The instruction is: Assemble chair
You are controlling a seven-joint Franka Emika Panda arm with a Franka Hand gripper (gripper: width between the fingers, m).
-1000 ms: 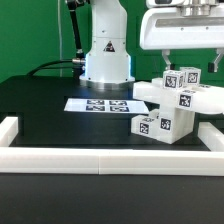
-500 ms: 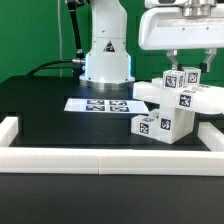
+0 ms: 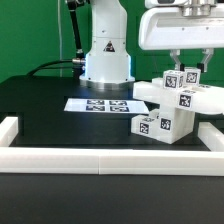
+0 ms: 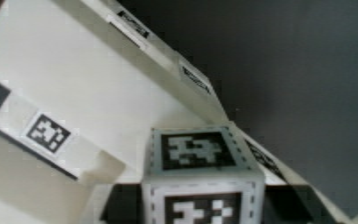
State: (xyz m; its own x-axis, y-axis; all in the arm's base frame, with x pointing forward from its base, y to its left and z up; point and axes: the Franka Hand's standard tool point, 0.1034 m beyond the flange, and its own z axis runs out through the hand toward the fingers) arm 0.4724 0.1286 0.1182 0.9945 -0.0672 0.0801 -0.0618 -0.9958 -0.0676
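The chair [image 3: 172,103] is a cluster of chunky white tagged pieces on the black table at the exterior view's right, close to the front rail. My gripper [image 3: 187,68] hangs straight above it. Its two fingers straddle the topmost tagged block [image 3: 181,79] and are closed against its sides. In the wrist view the same tagged block [image 4: 197,170] fills the space between the dark fingers [image 4: 119,203], with long white chair bars [image 4: 105,80] running behind it. The fingertips show on either side of the block.
The marker board [image 3: 98,104] lies flat on the table in front of the robot base [image 3: 106,55]. A low white border rail [image 3: 100,155] runs along the front edge and turns up at the left corner [image 3: 8,128].
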